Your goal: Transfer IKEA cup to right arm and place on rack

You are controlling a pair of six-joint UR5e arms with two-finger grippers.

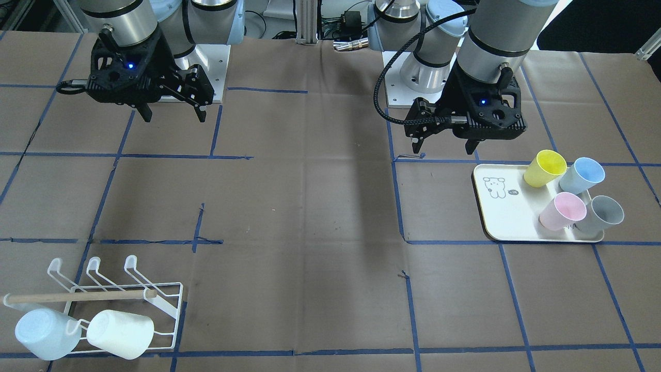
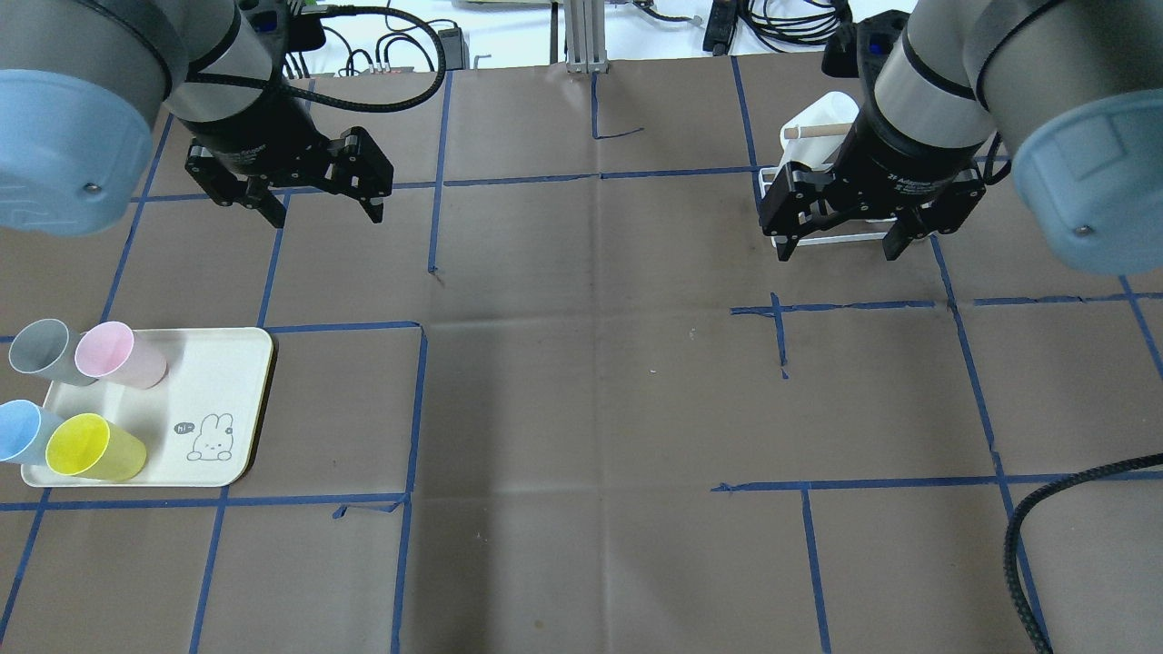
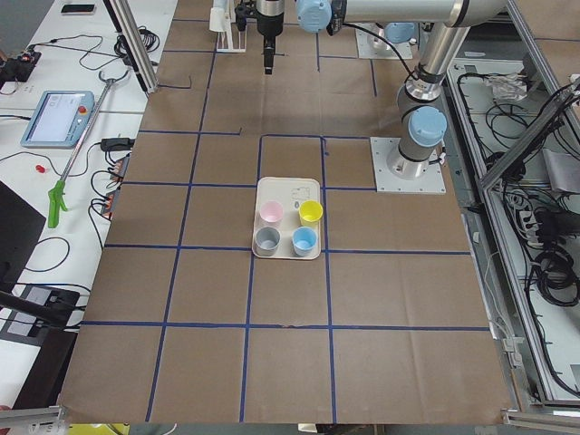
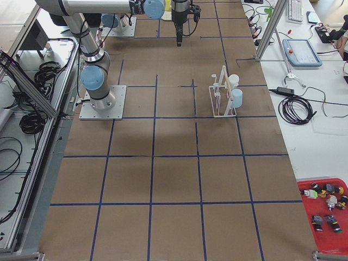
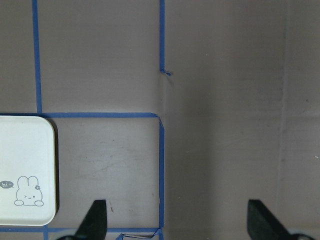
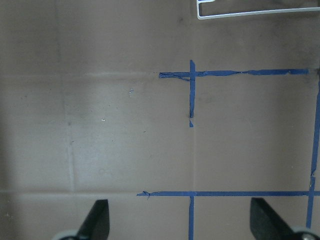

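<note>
Because no cup is gripped yet, the four cups (image 2: 91, 447) stand mouth-up at the left end of the tray (image 2: 227, 400), within reach of the left gripper (image 2: 325, 216), whose fingers are spread apart and empty above the table (image 2: 591, 409). Further right, the right gripper (image 2: 838, 251) hangs likewise spread and empty, near the rack (image 1: 164, 306) with its two hung cups (image 1: 121, 333), apparently placed to receive the hand-over.

Overhead: rack (image 2: 818, 131) mostly hidden behind right pincer (image 2: 838, 252), 1 o'clock. Blue cup (image 2: 18, 434) cut by 9 o'clock edge. Left wrist view: tray (image 5: 25, 150) cropped, 8 o'clock. Right wrist view: only rack's corner wire shows, 1 o'clock.
</note>
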